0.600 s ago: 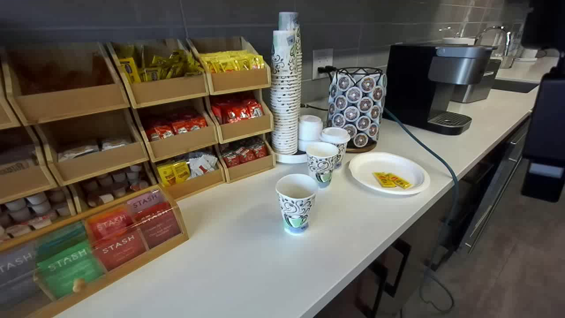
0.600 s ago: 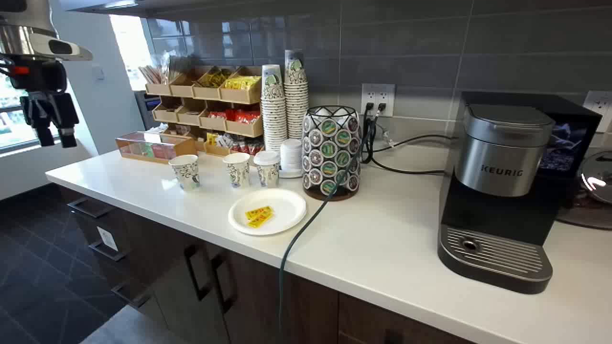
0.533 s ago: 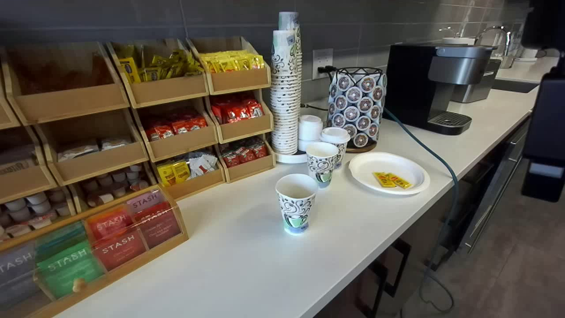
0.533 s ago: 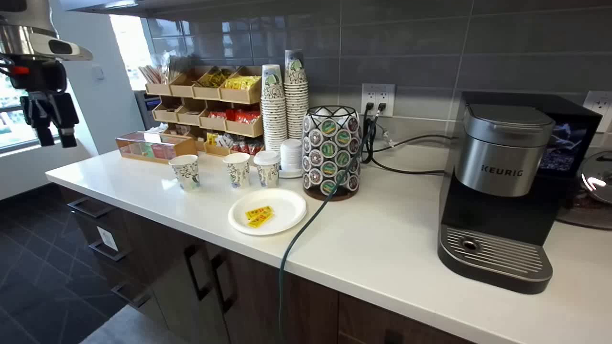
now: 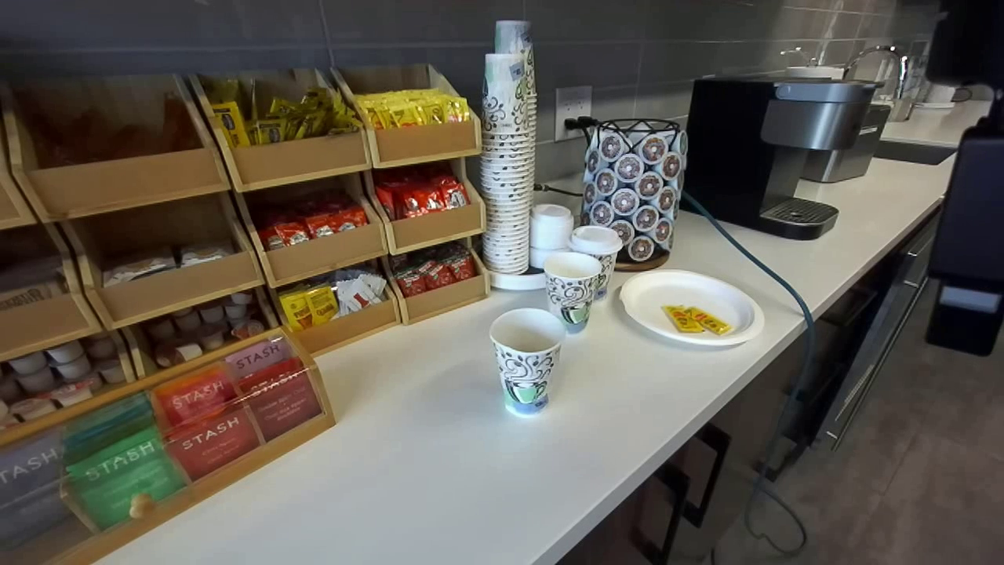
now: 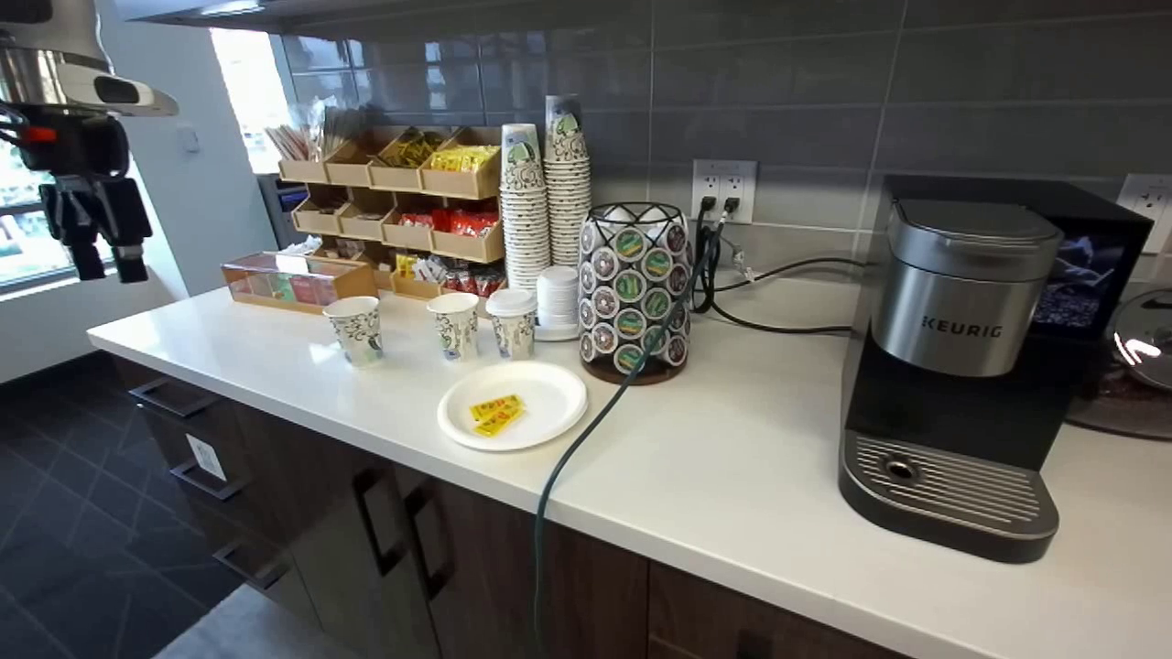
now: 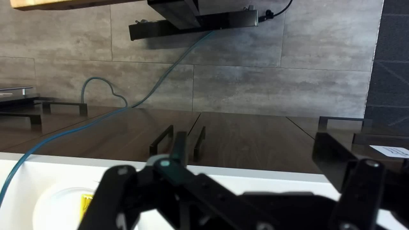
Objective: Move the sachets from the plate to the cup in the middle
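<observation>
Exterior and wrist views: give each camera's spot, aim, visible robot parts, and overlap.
An exterior view: by the tea box, looking along the counter; cropped jaws, right.
An exterior view: near the coffee maker, facing the wall; arm, jaws upper left.
Wrist view: on the arm, facing down: floor, cabinets; open jaws, bottom.
Both exterior views share plate, sachets, cups.

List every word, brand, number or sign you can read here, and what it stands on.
"STASH": on coloured packets in the clear-fronted wooden box.
"TASH": on a grey-blue packet, its start cut off by the picture edge.
"KEURIG": on the coffee maker.
Too small or blurred to read: print on the sachets, coffee pods, rack packets and white drawer label.
</observation>
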